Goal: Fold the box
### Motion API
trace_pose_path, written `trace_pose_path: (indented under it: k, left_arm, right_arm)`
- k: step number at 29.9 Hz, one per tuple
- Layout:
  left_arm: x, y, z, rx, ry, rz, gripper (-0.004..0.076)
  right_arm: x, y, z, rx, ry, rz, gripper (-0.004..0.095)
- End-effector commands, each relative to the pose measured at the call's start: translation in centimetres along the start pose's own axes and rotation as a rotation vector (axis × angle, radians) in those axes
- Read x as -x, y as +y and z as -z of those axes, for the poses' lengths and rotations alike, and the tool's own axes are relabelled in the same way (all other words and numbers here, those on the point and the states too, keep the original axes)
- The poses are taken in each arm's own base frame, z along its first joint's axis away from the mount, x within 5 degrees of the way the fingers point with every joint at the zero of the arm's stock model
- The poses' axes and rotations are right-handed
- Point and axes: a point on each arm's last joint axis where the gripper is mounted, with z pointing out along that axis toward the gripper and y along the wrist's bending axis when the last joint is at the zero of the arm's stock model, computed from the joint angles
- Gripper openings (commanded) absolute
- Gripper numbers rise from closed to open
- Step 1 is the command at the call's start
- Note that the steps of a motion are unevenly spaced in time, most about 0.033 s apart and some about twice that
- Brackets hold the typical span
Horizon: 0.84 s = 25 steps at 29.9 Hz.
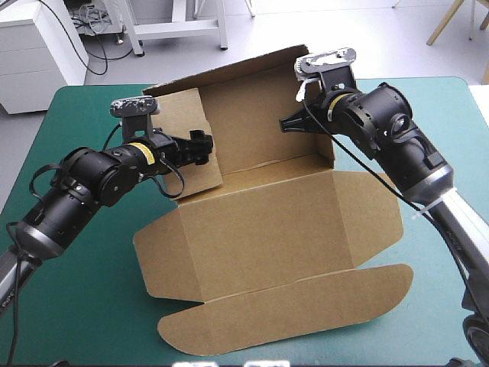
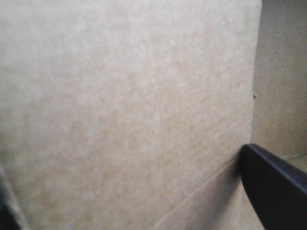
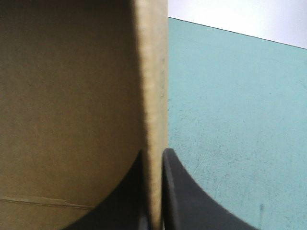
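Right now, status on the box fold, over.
Right end effector shut on box, right wall. Left end effector open, at left wall. Rear walls raised, front flaps flat. No obstruction.

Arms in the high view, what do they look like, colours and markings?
The left arm and right arm are glossy black, built from rounded cylindrical segments with silver collars lower down. The left has a yellow band near its wrist. The fingers are broad, black and fin-shaped.
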Motion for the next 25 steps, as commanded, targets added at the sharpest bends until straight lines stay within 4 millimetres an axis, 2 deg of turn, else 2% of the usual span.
trace_pose_path:
  k: [1, 7, 10, 13, 15, 25]
  left_arm:
    - [1.28, -0.90, 0.89, -0.059, -0.092, 0.007, 0.0685]
    - [1.26, -0.90, 0.73, -0.058, -0.091, -0.002, 0.0660]
    - [1.28, -0.92, 0.73, -0.060, -0.093, -0.002, 0.0557]
    - [1.46, -1.04, 0.76, -0.073, -0.112, -0.002, 0.0272]
    - [1.59, -1.13, 0.78, -0.084, -0.127, -0.002, -0.0011]
    - [1.97, -1.28, 0.98, -0.076, -0.124, -0.018, -0.0010]
  right_arm:
    - [1.62, -0.39, 2.64, 0.023, -0.150, -0.021, -0.0012]
    - [1.65, -0.47, 2.64, 0.013, -0.153, -0.012, -0.0012]
    - [1.63, -0.47, 2.64, 0.012, -0.151, -0.005, -0.0012]
    - [1.57, -0.49, 2.63, 0.010, -0.145, -0.003, -0.0012]
    - [1.53, -0.52, 2.62, 0.006, -0.140, 0.006, -0.0012]
    - [0.95, -0.72, 2.56, -0.015, -0.076, 0.009, -0.0012]
